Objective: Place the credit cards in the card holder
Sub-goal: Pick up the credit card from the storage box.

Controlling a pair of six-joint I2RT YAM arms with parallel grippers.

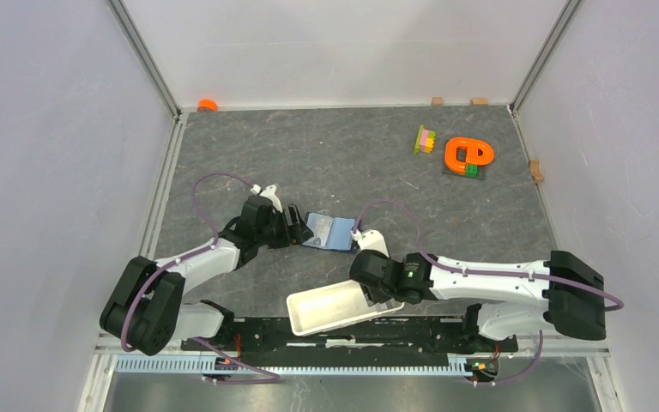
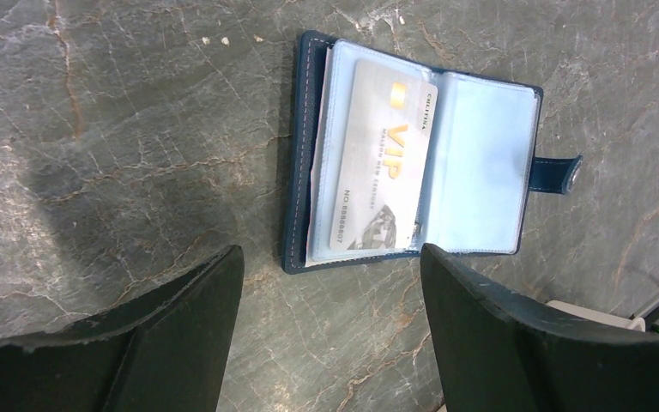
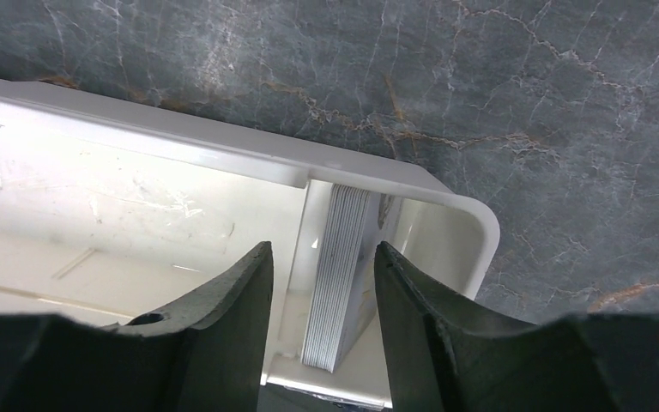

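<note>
The card holder [image 1: 329,232] lies open on the table, dark blue outside and light blue inside [image 2: 480,163], with its snap tab pointing right. A whitish VIP credit card [image 2: 383,154] sits in its left half. My left gripper [image 2: 330,257] [image 1: 296,225] hovers just short of the holder's near edge, open and empty. Several more credit cards [image 3: 339,275] stand on edge as a stack in the end compartment of the white tray [image 3: 180,146]. My right gripper [image 3: 322,251] [image 1: 376,296] straddles that stack, with a gap on the left side and its right finger almost touching.
The white tray [image 1: 326,311] lies near the front edge, between the two arm bases. At the back right are an orange toy [image 1: 468,156] and a small block stack [image 1: 426,139]. Wooden blocks [image 1: 536,170] line the right and far edges. An orange object [image 1: 208,105] sits at the back left corner.
</note>
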